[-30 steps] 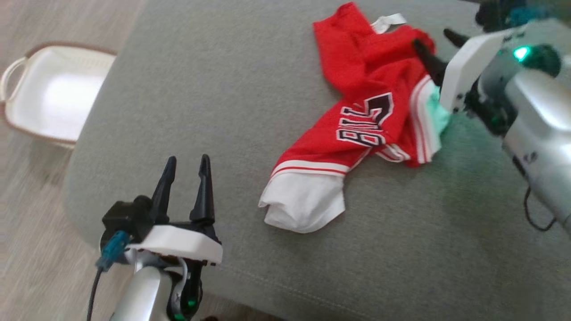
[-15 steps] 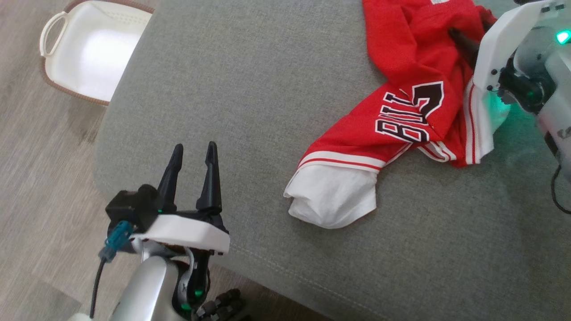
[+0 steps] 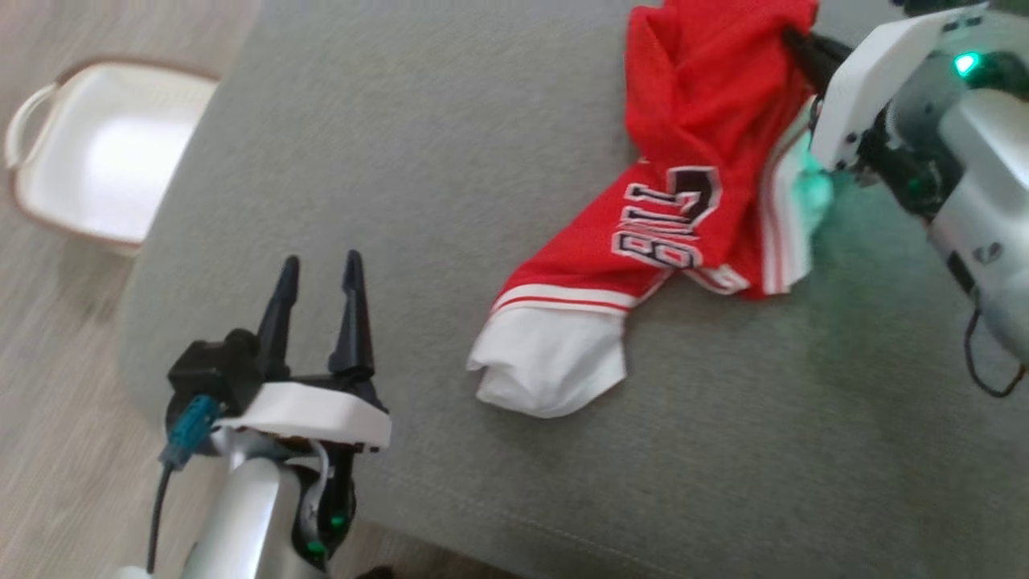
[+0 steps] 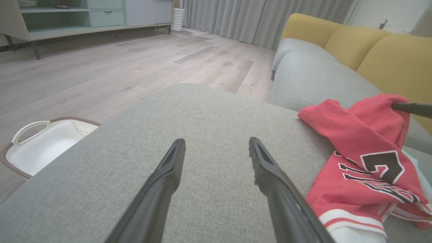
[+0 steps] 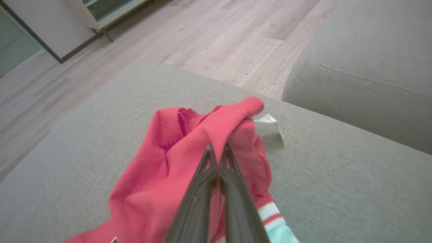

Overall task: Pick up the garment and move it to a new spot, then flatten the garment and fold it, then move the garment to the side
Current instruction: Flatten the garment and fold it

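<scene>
Centrally, a grey upholstered seat [image 3: 450, 121] carries the red garment [image 3: 683, 161], crumpled toward its far right part, with the white hem nearest the robot and black lettering uppermost. Right pincer [image 5: 216, 150]: clenched on a raised red fold at the garment's far end. Left pincer [image 3: 320, 259]: released, fingers spread, above the seat's near-left edge, well apart from the garment. Around the seat: pale wood floor [image 4: 101, 67], a white basket [image 3: 104, 161] on it beside the seat's left side, grey curtains [image 4: 236, 17], yellow backrests [image 4: 388, 57], a pale green cabinet [image 4: 84, 13].

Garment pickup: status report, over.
Right gripper shut on garment. Left gripper open, apart. Garment crumpled on cushion. White basket on floor, not in the way.
</scene>
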### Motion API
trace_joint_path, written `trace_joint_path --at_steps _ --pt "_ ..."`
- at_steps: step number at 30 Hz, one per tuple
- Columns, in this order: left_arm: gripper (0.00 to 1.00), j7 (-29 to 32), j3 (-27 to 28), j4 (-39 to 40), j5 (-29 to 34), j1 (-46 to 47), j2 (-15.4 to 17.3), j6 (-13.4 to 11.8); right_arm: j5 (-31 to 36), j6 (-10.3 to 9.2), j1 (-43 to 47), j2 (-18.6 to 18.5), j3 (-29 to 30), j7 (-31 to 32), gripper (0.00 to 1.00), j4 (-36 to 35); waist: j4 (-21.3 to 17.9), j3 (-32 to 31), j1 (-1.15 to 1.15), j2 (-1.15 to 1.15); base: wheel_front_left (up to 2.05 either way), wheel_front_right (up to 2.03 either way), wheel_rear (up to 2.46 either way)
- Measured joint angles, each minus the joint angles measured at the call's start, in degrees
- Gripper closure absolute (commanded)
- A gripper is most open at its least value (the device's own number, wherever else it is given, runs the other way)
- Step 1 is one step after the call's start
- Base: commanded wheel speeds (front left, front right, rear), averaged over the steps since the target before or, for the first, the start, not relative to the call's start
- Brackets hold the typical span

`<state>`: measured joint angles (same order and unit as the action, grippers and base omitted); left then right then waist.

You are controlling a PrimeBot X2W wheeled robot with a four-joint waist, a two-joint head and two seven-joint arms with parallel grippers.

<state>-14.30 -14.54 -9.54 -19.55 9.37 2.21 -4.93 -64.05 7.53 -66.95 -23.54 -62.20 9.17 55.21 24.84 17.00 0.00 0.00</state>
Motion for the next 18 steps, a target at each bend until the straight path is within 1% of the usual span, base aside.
trace_joint_path --at_steps 5,6,9,14,15,18 --pt "0.00 0.0 2.5 -0.1 1.9 -1.8 0.3 1.0 -2.2 0.00 4.2 -0.5 -1.8 -0.2 1.00 -3.5 -4.4 -3.3 0.00 0.00 0.00 0.00 0.00" --pt "0.00 0.0 2.5 -0.1 1.9 -1.8 0.3 1.0 -2.2 0.00 4.2 -0.5 -1.8 -0.2 1.00 -3.5 -4.4 -3.3 0.00 0.00 0.00 0.00 0.00" --pt "0.00 0.0 3.4 -0.3 2.4 -3.1 0.8 1.4 -3.6 0.00 6.9 -1.5 -2.4 -0.1 1.00 -5.1 -7.5 -5.2 0.00 0.00 0.00 0.00 0.00" --pt "0.00 0.0 4.4 -0.2 2.9 -3.3 1.1 1.7 -5.3 0.00 10.3 -4.9 -2.5 -0.7 1.00 -7.9 -12.4 -7.5 0.00 0.00 0.00 0.00 0.00" --pt "0.00 0.0 4.4 -0.2 2.9 -3.4 1.1 1.9 -5.9 0.00 12.4 -6.2 -2.2 -1.5 1.00 -8.6 -14.1 -8.2 0.00 0.00 0.00 0.00 0.00" --pt "0.00 0.0 4.5 -0.4 2.9 -3.5 1.1 2.0 -6.3 0.00 16.4 -7.3 -2.2 -2.2 1.00 -9.1 -16.1 -9.1 0.00 0.00 0.00 0.00 0.00"
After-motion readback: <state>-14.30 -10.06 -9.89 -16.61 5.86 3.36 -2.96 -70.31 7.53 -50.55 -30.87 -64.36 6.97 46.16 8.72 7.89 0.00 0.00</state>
